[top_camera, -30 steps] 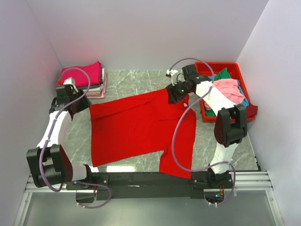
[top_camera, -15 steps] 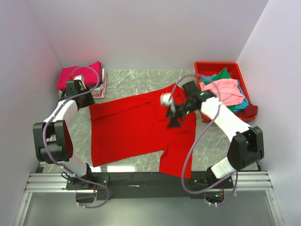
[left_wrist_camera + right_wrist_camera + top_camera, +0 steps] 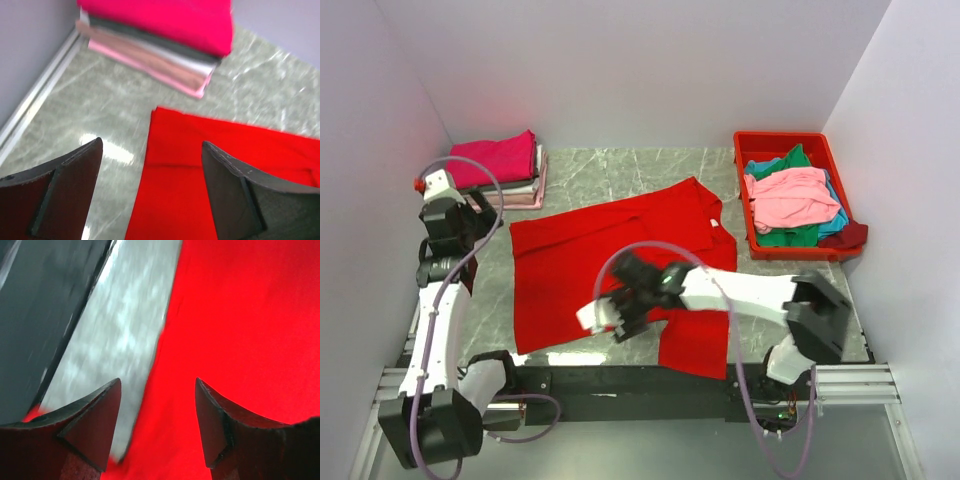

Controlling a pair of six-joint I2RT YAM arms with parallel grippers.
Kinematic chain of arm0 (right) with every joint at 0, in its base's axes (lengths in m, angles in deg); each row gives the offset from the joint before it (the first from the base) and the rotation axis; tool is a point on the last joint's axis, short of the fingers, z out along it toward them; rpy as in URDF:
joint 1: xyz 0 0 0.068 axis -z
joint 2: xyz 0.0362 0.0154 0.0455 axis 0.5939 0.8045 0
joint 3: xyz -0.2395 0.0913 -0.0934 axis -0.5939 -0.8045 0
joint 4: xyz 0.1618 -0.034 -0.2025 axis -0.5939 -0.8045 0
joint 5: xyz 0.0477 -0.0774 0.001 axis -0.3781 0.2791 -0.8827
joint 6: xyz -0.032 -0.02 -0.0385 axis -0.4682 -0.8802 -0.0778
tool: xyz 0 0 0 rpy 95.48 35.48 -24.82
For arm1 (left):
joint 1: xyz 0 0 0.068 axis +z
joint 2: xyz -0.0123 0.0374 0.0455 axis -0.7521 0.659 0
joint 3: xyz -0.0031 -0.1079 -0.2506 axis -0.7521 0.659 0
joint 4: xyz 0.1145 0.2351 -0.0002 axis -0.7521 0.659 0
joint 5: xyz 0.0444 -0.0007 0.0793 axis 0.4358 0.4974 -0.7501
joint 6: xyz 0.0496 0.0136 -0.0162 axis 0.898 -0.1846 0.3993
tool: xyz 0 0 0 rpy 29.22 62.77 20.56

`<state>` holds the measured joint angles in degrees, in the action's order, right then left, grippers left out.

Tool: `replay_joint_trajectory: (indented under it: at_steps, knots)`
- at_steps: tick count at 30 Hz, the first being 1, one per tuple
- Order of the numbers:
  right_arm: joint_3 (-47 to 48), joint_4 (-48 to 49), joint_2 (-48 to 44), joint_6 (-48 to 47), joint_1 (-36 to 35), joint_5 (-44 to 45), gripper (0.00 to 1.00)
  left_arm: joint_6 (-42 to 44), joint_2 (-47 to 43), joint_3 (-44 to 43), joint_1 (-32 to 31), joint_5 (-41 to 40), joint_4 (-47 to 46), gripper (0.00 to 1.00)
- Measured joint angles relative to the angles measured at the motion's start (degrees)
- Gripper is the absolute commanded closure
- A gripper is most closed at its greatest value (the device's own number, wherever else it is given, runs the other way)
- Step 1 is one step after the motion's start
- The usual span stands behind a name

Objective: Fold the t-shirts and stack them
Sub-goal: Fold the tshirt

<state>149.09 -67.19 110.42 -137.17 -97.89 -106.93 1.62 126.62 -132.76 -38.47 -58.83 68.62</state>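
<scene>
A large bright red t-shirt [image 3: 610, 255] lies spread flat on the marble table; it also shows in the left wrist view [image 3: 215, 165] and the right wrist view [image 3: 240, 315]. My left gripper [image 3: 472, 224] is open and empty, above the table just left of the shirt's far left corner [image 3: 151, 145]. My right gripper [image 3: 612, 318] is open and empty, low over the shirt's near hem [image 3: 157, 382]. A folded stack of t-shirts [image 3: 505, 165] with a magenta one on top [image 3: 165, 20] sits at the far left.
A red plastic bin [image 3: 825, 146] at the far right holds loose pink, green and teal shirts. The dark mounting rail [image 3: 620, 380] runs along the near edge and shows in the right wrist view [image 3: 45, 315]. White walls close in on the left, back and right.
My right arm has swung from the shirt's far right shoulder across to its near hem. My left arm has pulled back and leftward from the shirt's far left corner.
</scene>
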Motion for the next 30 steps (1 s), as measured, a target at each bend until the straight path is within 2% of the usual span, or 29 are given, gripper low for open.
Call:
replay_joint_trajectory:
  at_steps: [3,6,13,17,18,23,24,25,26,30]
  knots:
    - [4.17,6.21,7.39,3.54,-7.32,5.7,0.35,0.02,-2.78,3.19,0.0,-0.55,1.95,0.15]
    - [8.0,11.37,14.14,6.49,-11.58,9.88,0.37,0.0,-6.58,5.95,-0.13,-2.25,4.42,0.14]
    - [15.08,18.34,24.28,11.63,-16.72,16.94,0.39,-0.07,-12.98,6.6,-1.11,-5.29,4.59,0.14]
    - [17.03,20.31,27.85,12.87,-17.31,19.41,0.46,-0.07,-12.92,6.6,-1.29,-5.7,4.55,0.14]
    - [17.51,20.55,28.17,13.0,-17.27,19.65,0.54,-0.07,-12.92,6.6,-1.29,-5.68,4.48,0.14]
    - [19.17,20.11,29.51,14.08,-17.25,20.41,0.73,-0.28,-12.94,6.6,-1.29,-5.25,4.48,0.14]
    - [19.19,20.0,29.66,14.27,-17.25,20.46,0.85,-0.37,-12.94,6.6,-1.31,-5.2,4.46,0.14]
    - [19.19,19.65,29.73,14.4,-17.16,20.46,0.88,-0.44,-12.98,6.6,-1.38,-4.98,4.48,0.14]
    - [19.19,19.39,29.75,14.67,-17.14,20.39,1.0,-0.46,-13.0,6.6,-1.4,-4.81,4.46,0.14]
    - [18.91,18.99,29.75,15.21,-17.14,19.67,1.0,-0.5,-13.16,6.6,-1.4,-4.28,4.42,0.15]
